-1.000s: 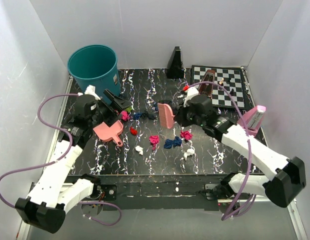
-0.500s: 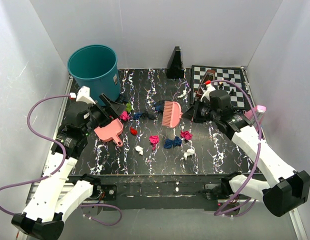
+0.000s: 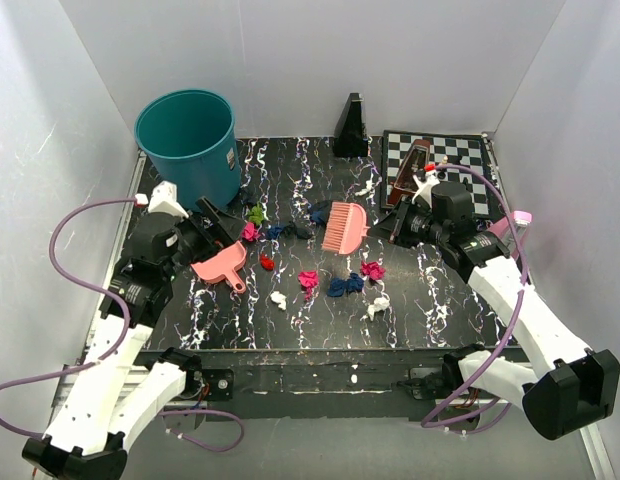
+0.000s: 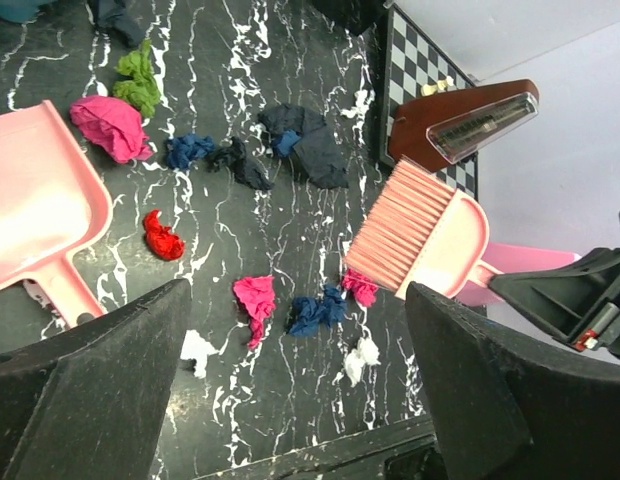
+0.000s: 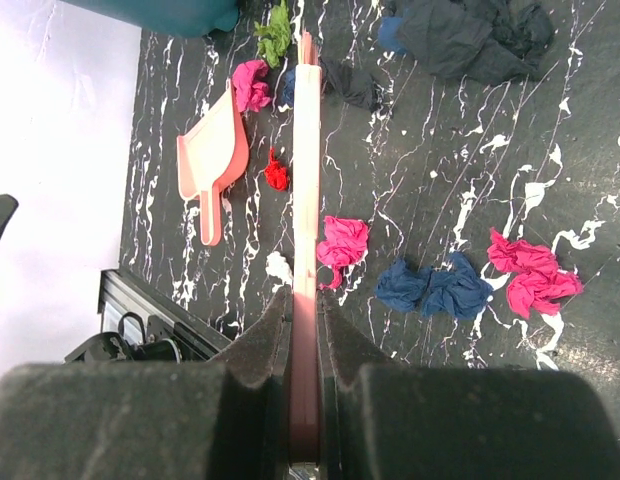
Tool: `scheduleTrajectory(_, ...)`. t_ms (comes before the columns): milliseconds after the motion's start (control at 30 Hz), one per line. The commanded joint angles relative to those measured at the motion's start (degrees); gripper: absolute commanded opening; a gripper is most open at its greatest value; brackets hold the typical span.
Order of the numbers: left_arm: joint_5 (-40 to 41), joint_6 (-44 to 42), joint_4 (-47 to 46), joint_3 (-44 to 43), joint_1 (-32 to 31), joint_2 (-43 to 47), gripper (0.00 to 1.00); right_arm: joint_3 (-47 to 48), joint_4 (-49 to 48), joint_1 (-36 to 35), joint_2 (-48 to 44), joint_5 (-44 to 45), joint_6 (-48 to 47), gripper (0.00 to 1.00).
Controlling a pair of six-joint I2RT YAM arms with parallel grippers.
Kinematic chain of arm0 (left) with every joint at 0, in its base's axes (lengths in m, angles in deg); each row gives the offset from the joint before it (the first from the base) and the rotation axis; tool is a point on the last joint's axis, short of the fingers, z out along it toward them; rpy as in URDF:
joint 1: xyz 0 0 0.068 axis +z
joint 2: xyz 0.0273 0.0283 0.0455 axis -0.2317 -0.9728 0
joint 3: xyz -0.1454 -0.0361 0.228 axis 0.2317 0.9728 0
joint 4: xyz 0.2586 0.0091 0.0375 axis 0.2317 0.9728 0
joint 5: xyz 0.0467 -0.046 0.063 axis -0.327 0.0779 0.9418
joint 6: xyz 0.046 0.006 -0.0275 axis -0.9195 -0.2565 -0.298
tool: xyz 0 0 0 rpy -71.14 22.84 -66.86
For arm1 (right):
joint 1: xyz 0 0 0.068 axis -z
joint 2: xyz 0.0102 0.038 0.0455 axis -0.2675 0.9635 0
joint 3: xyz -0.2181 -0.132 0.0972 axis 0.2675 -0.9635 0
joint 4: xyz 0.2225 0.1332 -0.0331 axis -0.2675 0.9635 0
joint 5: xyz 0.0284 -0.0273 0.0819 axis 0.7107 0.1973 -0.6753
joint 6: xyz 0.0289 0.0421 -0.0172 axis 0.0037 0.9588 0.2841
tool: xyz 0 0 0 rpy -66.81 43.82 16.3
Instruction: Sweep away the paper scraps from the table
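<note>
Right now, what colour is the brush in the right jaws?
The brush is pink, bristles and back alike; the left wrist view shows it best.

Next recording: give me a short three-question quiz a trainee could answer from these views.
1. True or false: the left gripper is shut on the pink plastic dustpan.
2. The right gripper holds: A) the pink bristled brush; B) a sponge; C) a metal spoon.
3. Missing word: the teal plastic bin stands at the marbled black table's far-____ corner.
Key: 1 false, it is open; 2 A; 3 left.
</note>
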Motion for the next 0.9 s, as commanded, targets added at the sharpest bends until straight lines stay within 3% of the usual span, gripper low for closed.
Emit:
scheduleTrajectory(0, 5.2, -2.7, 3.3, 1.7, 0.2, 3.3, 0.91, 0.1, -2.0, 0.7, -1.8, -0.6, 0.7, 0.01)
scheduleTrajectory(200, 18.7, 3.0, 14.9, 2.6, 0.2, 3.5, 0.91, -1.7, -1.6, 0.8, -2.5, 2.5, 0.2, 0.01)
scheduleTrajectory(400, 24.8, 14.0, 22.5, 5.2, 0.2, -1.2, 0.86, -1.6, -0.3, 0.9, -2.4, 4.2, -1.0, 0.01)
scheduleTrajectory(500, 22.7, 15.5, 22.2, 6.2, 0.1, -5.2, 0.86, -1.5, 0.2, 0.9, -2.9, 4.9, -1.5, 0.01)
scheduleTrajectory(667, 15.9, 17.9, 12.9, 12.9, -0.2, -7.3, 0.85, -2.6, -0.4, 0.8, -3.7, 5.2, -1.7, 0.01)
scheduleTrajectory(867, 20.7, 23.3, 9.5, 17.8, -2.2, -8.1, 0.84, -2.9, 0.3, 0.9, -5.1, 5.1, -2.5, 0.01)
